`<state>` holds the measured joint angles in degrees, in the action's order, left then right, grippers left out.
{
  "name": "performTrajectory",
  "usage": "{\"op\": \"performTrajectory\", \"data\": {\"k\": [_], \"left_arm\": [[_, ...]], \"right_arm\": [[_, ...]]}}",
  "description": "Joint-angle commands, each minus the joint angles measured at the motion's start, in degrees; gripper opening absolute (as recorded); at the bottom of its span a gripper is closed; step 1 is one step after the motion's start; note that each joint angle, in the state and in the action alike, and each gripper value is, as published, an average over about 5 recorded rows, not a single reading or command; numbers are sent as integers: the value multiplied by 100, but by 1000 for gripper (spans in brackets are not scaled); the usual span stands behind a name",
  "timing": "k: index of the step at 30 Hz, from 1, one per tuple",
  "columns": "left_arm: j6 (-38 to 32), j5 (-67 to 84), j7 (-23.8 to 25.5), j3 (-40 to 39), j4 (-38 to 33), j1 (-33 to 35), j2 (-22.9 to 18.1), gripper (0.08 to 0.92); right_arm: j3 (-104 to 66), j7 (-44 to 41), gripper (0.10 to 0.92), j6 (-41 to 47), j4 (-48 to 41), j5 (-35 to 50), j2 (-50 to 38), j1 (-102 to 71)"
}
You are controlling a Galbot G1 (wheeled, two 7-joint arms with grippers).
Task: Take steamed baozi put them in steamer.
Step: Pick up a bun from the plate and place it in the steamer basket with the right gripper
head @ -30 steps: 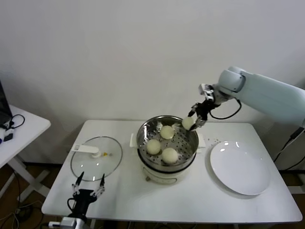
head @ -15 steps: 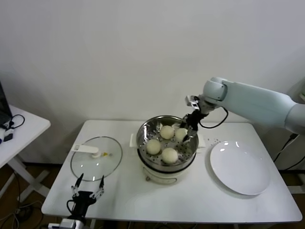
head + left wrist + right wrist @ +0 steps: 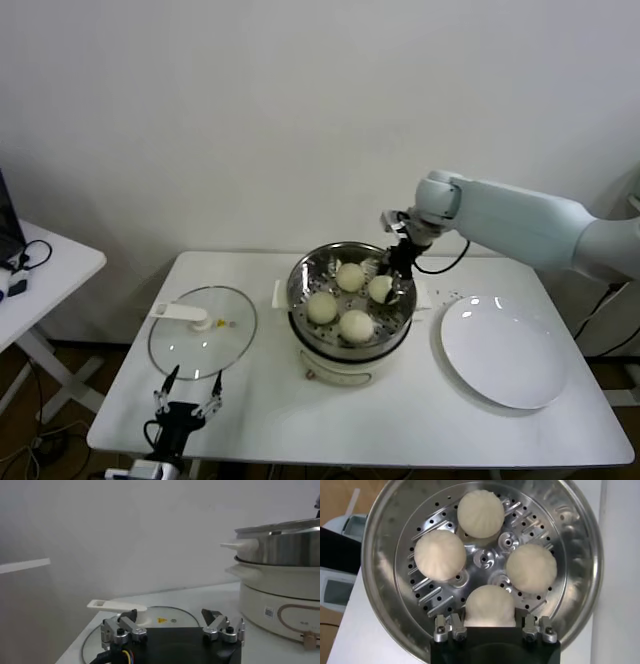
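Observation:
The steamer stands mid-table, a shiny perforated basket on a white cooker base. Three steamed baozi lie on its floor. My right gripper reaches down inside the basket at its far right side, shut on another baozi that sits low at the perforated floor; whether it touches the floor I cannot tell. In the right wrist view the other three baozi lie just beyond it. My left gripper is parked open at the table's front left edge.
A glass lid with a white handle lies flat on the table left of the steamer, just beyond the left gripper. A white round plate sits to the right. A separate side table stands at the far left.
My right gripper moved left and down with the baozi, from over the steamer's far right rim into the basket. The left arm has not moved.

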<state>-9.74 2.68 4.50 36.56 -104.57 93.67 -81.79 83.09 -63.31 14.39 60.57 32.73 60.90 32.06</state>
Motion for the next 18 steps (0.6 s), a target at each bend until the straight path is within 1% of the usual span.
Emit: {"op": "performTrajectory", "data": {"k": [1,10,13,18], "left_arm": [[-3,-12,3,1,24,-9,23,823],[5,-26,3,-6,45,-33,23,823],[13,-26,2,-5,43,-49,28,823],[23,-27,2,-11,37,-53,27,823]], "right_arm": [[63,-5,645,-35,-112,-183,128,-79],[106,2,645,-76,-98,-250,137,-105],[96,8,659,-81,-88,-236,143,-110],[78,35,772,-86,-50,-187,135,-102]]}}
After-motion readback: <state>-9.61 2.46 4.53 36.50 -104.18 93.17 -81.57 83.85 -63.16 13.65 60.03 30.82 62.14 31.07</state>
